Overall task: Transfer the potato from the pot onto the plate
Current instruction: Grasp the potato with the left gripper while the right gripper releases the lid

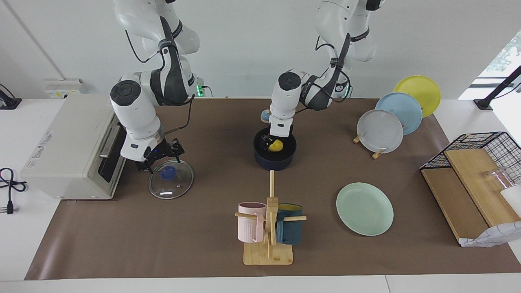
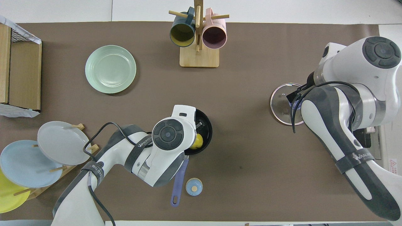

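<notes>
The yellow potato (image 1: 276, 145) lies inside the dark navy pot (image 1: 275, 162) in the middle of the table; it also shows in the overhead view (image 2: 197, 142), half hidden under the left wrist. The left gripper (image 1: 273, 142) reaches down into the pot at the potato. The pot's blue handle (image 2: 178, 183) points toward the robots. The mint-green plate (image 1: 364, 208) lies flat with nothing on it, farther from the robots than the pot and toward the left arm's end. The right gripper (image 1: 160, 158) hangs open just over a glass lid (image 1: 171, 181).
A mug rack (image 1: 268, 228) with a pink and a teal mug stands farther out than the pot. A blue-topped bell (image 1: 265, 116) sits nearer the robots. Upright grey, blue and yellow plates (image 1: 379, 131), a wire basket (image 1: 480, 150) and a toaster oven (image 1: 69, 146) stand at the table's ends.
</notes>
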